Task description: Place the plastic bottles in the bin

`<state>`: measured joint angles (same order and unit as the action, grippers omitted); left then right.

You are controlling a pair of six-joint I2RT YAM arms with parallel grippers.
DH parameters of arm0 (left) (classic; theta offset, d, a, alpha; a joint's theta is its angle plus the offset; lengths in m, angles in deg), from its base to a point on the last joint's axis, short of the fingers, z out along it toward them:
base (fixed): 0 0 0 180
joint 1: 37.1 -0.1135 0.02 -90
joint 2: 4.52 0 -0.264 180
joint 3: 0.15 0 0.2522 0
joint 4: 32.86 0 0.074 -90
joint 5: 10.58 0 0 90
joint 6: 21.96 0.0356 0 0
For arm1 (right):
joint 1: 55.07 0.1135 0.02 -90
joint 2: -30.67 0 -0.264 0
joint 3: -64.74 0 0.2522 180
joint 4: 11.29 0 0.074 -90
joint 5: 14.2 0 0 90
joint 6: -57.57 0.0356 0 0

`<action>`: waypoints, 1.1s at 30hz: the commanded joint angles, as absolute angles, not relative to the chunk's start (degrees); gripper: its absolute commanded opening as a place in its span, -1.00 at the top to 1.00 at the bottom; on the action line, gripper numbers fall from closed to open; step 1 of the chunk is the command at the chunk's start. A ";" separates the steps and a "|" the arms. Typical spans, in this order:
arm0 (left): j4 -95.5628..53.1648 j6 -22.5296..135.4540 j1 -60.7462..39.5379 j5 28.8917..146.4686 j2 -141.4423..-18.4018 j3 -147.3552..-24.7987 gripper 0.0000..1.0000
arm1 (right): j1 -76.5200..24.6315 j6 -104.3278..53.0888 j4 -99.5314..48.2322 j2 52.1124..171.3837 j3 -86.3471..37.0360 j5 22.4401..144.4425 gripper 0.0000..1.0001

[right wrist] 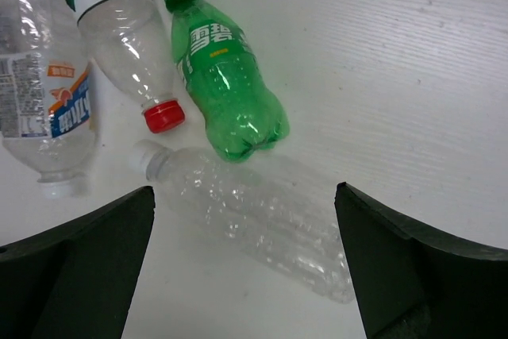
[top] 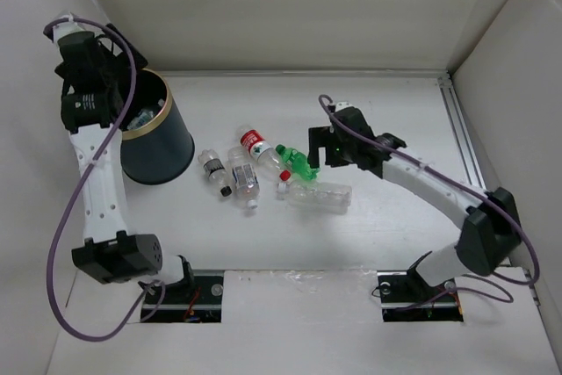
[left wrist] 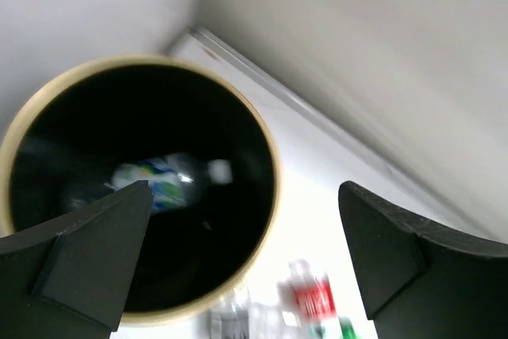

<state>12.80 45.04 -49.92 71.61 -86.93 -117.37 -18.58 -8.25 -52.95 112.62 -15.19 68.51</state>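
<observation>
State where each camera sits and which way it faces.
Top external: above and behind the bases, looking down on the table; both arms whole.
Left wrist: over the bin, looking into it; left gripper open.
Right wrist: looking down on the green bottle; right gripper open.
Shared: top and right wrist both show the green bottle.

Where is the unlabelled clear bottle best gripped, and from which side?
Likely grip the clear bottle around its mid-body, from straight above, jaws across its width: it lies flat on its side, and the green bottle crowds its neck end.
</observation>
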 commanded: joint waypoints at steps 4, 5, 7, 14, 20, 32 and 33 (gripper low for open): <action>3.96 48.44 -50.02 107.82 -78.70 -104.46 -1.00 | -19.04 -18.63 -54.94 127.07 -24.42 72.99 -0.97; 3.06 46.79 -50.02 110.77 -78.70 -103.48 -1.00 | -19.04 -20.20 -54.94 127.87 -24.95 74.29 -0.97; -0.61 45.46 -50.02 116.92 -78.17 -99.80 -1.00 | -19.04 -21.27 -53.36 129.36 -25.48 75.44 -0.97; -2.40 45.36 -49.33 120.73 -76.50 -94.86 -1.00 | -19.04 -24.70 -51.08 136.65 -28.56 77.46 -0.97; -1.25 47.30 -44.13 118.88 -78.42 -96.78 -1.00 | -19.56 -28.91 -50.36 140.88 -30.49 79.31 -0.97; -3.26 45.90 -43.53 119.93 -80.10 -95.48 -1.00 | -24.66 -26.82 -47.03 143.00 -27.87 85.82 0.81; -3.27 45.89 -42.48 119.33 -80.62 -95.47 -1.00 | -25.27 -25.94 -47.03 142.30 -27.86 85.04 0.91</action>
